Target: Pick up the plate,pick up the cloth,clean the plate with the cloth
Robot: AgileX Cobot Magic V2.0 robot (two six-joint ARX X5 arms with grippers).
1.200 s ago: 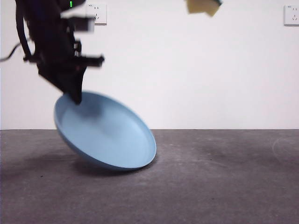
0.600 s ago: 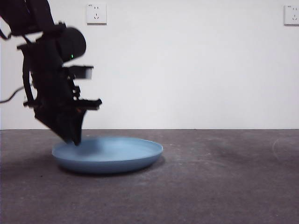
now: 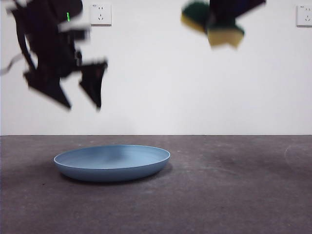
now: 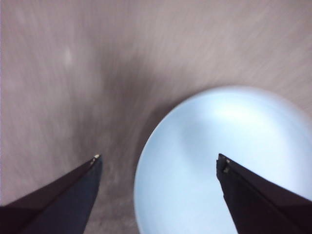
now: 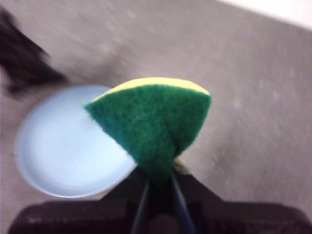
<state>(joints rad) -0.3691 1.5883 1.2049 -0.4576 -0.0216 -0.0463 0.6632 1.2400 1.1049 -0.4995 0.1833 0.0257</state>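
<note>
This looks like a test room or a laboratory, not a home kitchen. The table (image 3: 234, 195) is covered with a plain dark grey mat, a little like felt, and only one dish (image 3: 112, 163) lies on it. Behind the table stands a bare white wall (image 3: 195, 87) with two white power sockets, one (image 3: 100, 14) on the left side and one (image 3: 304, 15) at the right edge. Black robot arms (image 3: 46, 53) hang over the table, and one carries a small green light (image 3: 68, 17). I see no furniture and no decoration.
</note>
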